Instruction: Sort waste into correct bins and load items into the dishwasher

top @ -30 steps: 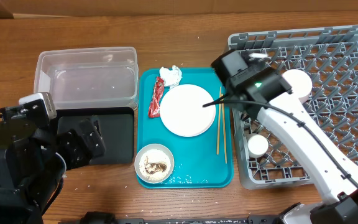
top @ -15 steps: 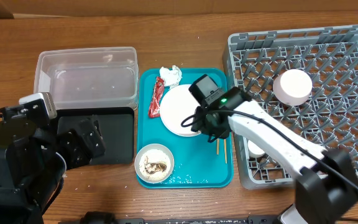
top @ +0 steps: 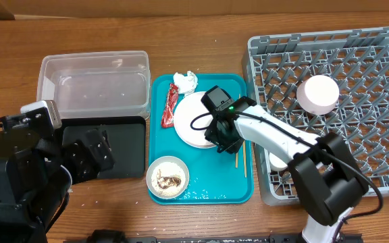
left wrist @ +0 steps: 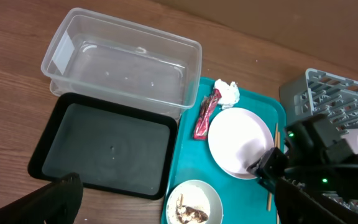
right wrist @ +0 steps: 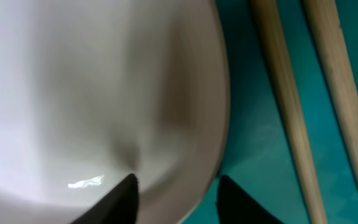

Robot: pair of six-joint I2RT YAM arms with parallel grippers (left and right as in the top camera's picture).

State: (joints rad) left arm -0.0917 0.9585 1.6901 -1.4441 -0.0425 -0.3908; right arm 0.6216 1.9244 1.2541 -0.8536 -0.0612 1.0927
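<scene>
The large pale plate [top: 196, 116] lies on the teal tray [top: 204, 185]. My right gripper [top: 224, 142] is down at its lower right edge, open, with the plate [right wrist: 104, 93] rim between the fingertips [right wrist: 176, 182]. The chopsticks [top: 239, 158] lie just right of it, close in the right wrist view [right wrist: 291, 124]. The red wrapper [top: 169, 106] and the napkin [top: 186, 82] lie at the tray's back. A white bowl with rice and brown scraps [top: 167, 177] stands at its front. The pinkish bowl [top: 318, 94] and the small cup [top: 276, 160] are in the grey rack [top: 363, 61]. My left gripper [top: 90, 155] is open and empty over the black tray [top: 128, 145].
The clear tub [top: 93, 84] stands behind the black tray, left of the teal tray. The left wrist view shows the tub [left wrist: 126, 65], the black tray [left wrist: 104, 146] and the bowl of scraps [left wrist: 194, 202]. The right arm lies across the rack's front left corner.
My right gripper has moved from the rack's left edge leftward and down onto the plate's lower right rim, covering part of the chopsticks. The left arm has not moved.
</scene>
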